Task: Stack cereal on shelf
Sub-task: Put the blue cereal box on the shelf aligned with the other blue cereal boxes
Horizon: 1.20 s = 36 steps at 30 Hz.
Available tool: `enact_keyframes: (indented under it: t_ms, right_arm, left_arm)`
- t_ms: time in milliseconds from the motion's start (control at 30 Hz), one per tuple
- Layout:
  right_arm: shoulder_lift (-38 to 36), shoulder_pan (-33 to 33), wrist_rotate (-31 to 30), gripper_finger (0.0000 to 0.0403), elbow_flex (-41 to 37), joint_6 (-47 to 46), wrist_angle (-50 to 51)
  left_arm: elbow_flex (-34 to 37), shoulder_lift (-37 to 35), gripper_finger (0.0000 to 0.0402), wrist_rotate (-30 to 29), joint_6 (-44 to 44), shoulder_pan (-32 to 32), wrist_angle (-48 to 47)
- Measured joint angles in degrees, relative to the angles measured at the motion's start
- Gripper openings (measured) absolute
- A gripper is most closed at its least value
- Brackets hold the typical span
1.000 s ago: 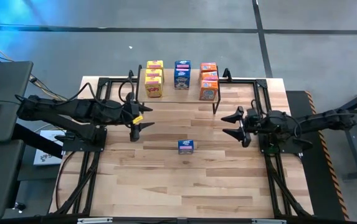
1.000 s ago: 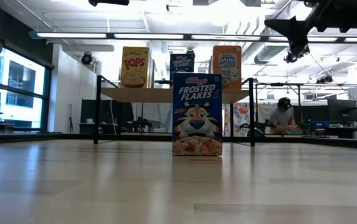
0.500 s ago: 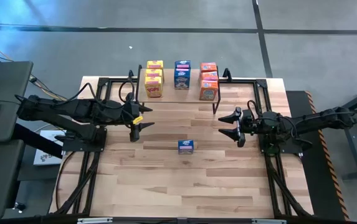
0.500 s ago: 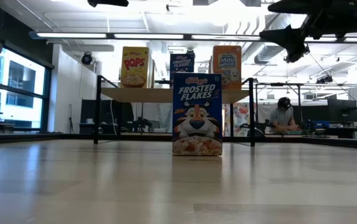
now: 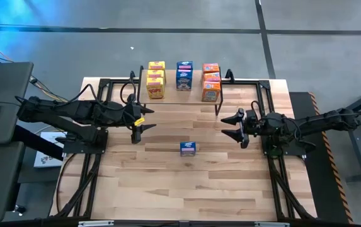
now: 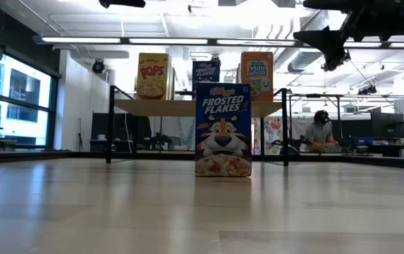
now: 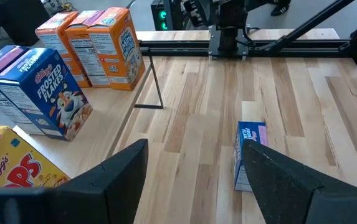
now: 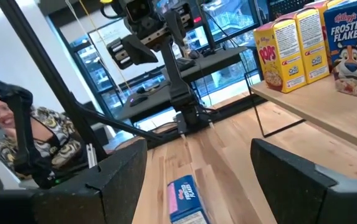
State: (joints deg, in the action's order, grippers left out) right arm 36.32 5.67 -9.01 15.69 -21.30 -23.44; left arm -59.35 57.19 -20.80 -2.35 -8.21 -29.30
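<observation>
8 cereal boxes are lined up in 3 colour rows on the shelf (image 5: 193,90). 1 blue box (image 5: 188,148) is left upright on the tabletop (image 5: 167,189), between both arms. Right end effector (image 5: 236,128) and left end effector (image 5: 140,124) are held apart, empty, likely for approach.

Blue Frosted Flakes box (image 6: 223,129) upright on wooden tabletop (image 6: 202,212), centre, front facing camera. Behind it, shelf (image 6: 198,107) with light plank top on thin black legs. On shelf: yellow Pops box (image 6: 152,75) toward one end, blue Frosted Flakes box on shelf (image 6: 206,70) in middle, partly hidden by front box, orange box (image 6: 256,74) toward other end. Right gripper (image 6: 326,44) up high at upper right, above table, touching nothing, fingers apart. Dark bit of an arm (image 6: 122,3) at top edge. Seated person (image 6: 320,131) at desk far back in room.
</observation>
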Motion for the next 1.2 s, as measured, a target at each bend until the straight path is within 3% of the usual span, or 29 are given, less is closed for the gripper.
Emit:
enact_keyframes:
  t_ms: [333, 667, 967, 1200]
  right_arm:
    - [0.0, 0.0, 1.2, 0.0279, 0.0, -2.6, 0.1]
    - [1.6, 0.0, 0.2, 0.0279, 2.7, 8.1, 0.8]
    - [18.1, 3.1, 0.8, 0.0279, 21.4, 13.8, 18.5]
    - [31.3, 7.2, 0.3, 0.0279, 28.9, 14.3, 21.6]
  left_arm:
    - [0.0, 0.0, 0.025, -0.1, 0.0, 0.0, 0.0]
    - [0.0, 0.0, 0.025, -0.5, 0.0, 0.4, 0.1]
    - [0.0, 0.0, 0.025, -1.4, 0.0, 0.4, 0.1]
    - [0.0, 0.0, 0.025, -1.3, 0.2, 0.4, 0.0]
